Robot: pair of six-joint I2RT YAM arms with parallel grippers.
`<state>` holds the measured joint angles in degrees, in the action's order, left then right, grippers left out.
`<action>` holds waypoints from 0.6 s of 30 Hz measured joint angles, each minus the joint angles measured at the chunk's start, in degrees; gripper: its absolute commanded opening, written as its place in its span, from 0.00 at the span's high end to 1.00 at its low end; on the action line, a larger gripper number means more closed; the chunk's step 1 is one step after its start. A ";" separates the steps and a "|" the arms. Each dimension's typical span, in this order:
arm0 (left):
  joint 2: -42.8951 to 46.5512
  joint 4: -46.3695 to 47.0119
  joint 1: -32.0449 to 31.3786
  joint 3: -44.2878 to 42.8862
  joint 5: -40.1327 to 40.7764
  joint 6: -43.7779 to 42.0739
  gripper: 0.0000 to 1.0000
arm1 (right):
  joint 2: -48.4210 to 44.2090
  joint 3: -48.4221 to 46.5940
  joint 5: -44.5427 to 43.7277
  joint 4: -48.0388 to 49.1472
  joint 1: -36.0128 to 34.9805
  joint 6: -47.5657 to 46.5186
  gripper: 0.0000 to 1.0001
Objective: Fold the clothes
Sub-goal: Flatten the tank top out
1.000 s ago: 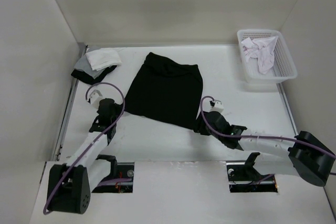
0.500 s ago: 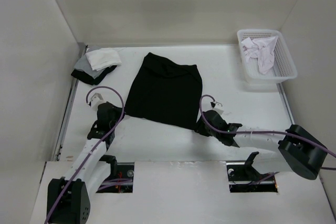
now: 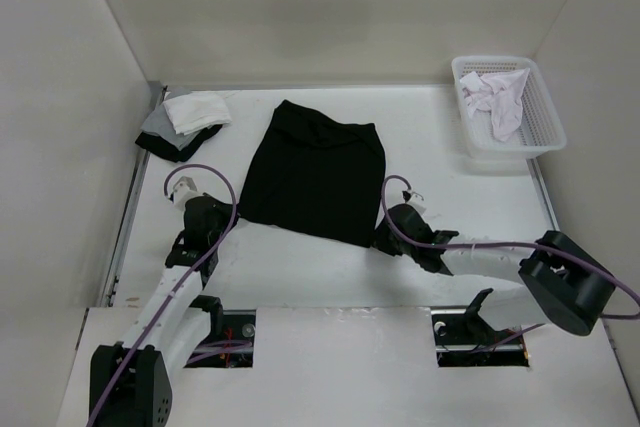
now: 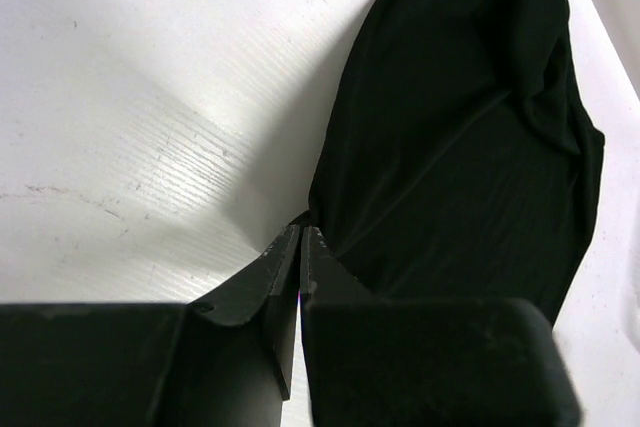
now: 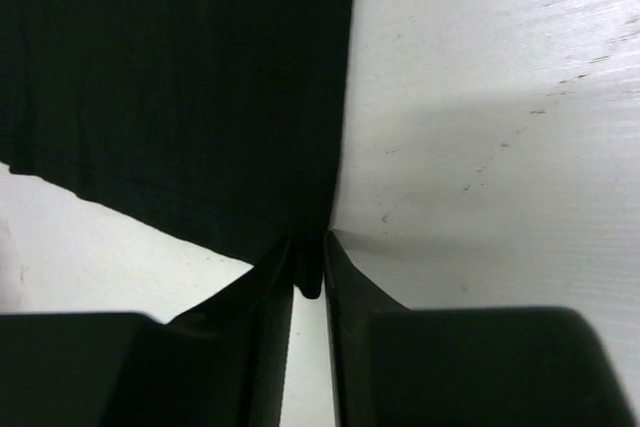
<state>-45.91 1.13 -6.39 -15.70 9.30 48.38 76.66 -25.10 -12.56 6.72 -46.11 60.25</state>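
Black shirt [image 3: 318,179] lying flat on the table [image 3: 300,267] | left gripper [image 4: 301,231] pinching its near-left corner, fingers together | right gripper [image 5: 308,241] straddling the near-right corner, fingers shut on it | you're needing both corners firmly caught; be lifting evenly toward the far edge.

I can read no text, label, brand, number or sign in any of my three views. The black shirt [image 3: 318,179] shows only plain, unprinted fabric.
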 measured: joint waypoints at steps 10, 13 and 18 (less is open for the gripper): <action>1.16 -0.09 -0.04 0.00 -0.11 0.04 0.98 | 0.76 0.09 2.10 1.46 0.02 0.20 0.97; 1.70 -0.33 -0.04 -0.09 -0.11 0.09 0.99 | -0.72 0.85 1.77 1.25 0.02 0.11 0.99; 5.18 -4.55 -0.57 -3.43 -0.17 0.74 1.00 | -17.53 1.29 -1.22 -4.11 0.02 -3.28 1.00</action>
<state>-40.73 -3.42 -6.96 -19.14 9.13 49.12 59.13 -23.81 -13.78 2.61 -46.09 56.97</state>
